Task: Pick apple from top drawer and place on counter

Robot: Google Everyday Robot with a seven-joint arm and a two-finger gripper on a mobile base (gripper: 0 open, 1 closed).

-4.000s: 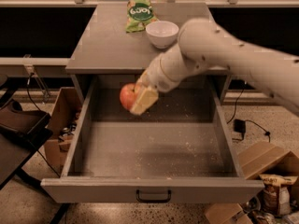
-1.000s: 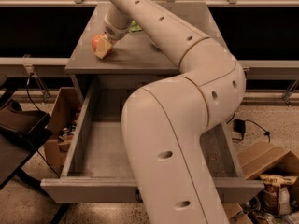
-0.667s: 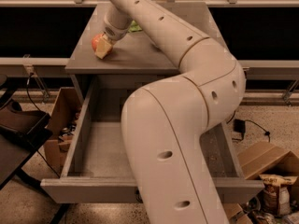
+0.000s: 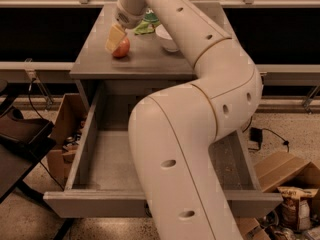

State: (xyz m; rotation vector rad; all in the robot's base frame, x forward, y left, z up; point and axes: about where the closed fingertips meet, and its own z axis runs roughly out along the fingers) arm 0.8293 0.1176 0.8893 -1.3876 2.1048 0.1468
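Apple (image 4: pixel 122 49) sits on the bench (image 4: pixel 150 65), left half of the top, about midway front to back. Gripper (image 4: pixel 115 38) is over the same spot on the bench, its yellowish tip touching the apple's upper left. The jaws do not clasp it. White bowl (image 4: pixel 166 39) and green packet (image 4: pixel 145 26) lie toward the bench's rear centre. Top drawer (image 4: pixel 107 159) is pulled out below the bench front. Arm (image 4: pixel 200 109) arches across drawer and bench.
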